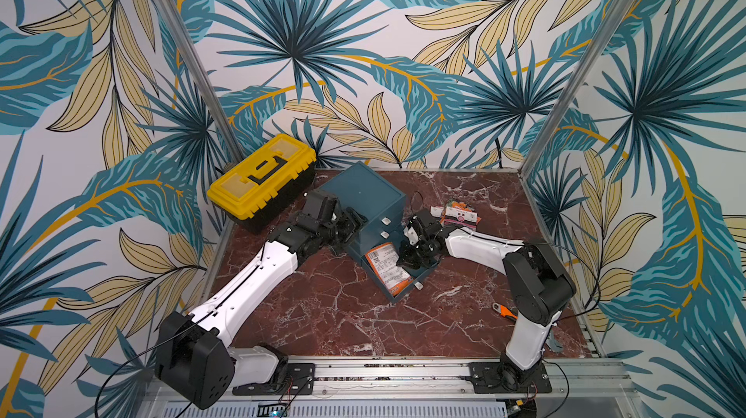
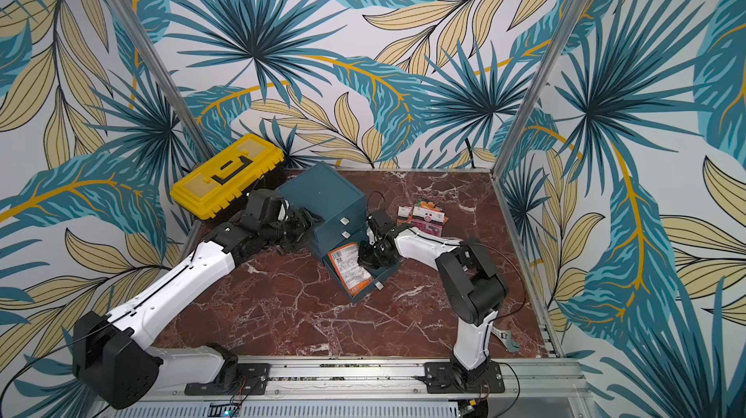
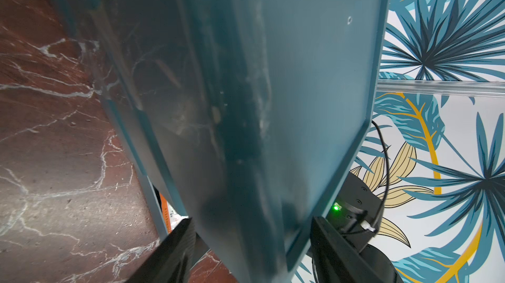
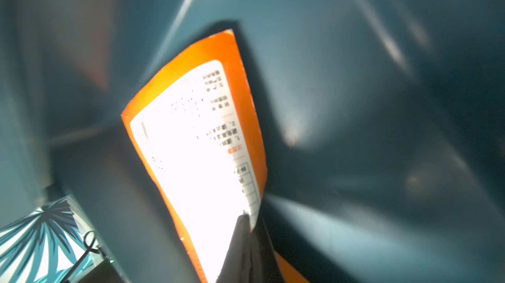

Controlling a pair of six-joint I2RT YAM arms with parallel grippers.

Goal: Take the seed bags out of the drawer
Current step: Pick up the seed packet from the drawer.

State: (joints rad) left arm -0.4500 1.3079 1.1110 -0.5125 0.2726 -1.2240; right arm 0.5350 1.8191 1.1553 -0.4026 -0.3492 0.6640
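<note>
A blue drawer cabinet (image 1: 363, 190) (image 2: 323, 190) stands at the back of the table with its bottom drawer (image 1: 424, 276) (image 2: 385, 274) pulled out. One seed bag (image 1: 385, 264) (image 2: 349, 264) lies in the drawer, orange-and-white printed back up. My right gripper (image 1: 407, 260) (image 2: 369, 260) reaches into the drawer and is shut on that bag's edge; the right wrist view shows the bag (image 4: 196, 145) pinched at the gripper (image 4: 246, 227). My left gripper (image 1: 351, 226) (image 3: 251, 240) straddles the cabinet (image 3: 273, 76) at its left side. Other seed bags (image 1: 458, 214) (image 2: 424, 216) lie on the table to the cabinet's right.
A yellow toolbox (image 1: 262, 176) (image 2: 228, 174) sits at the back left, close to the cabinet. An orange-handled tool (image 1: 502, 310) lies near the right arm's base. The table (image 1: 343, 315) is red marble, with patterned walls on three sides.
</note>
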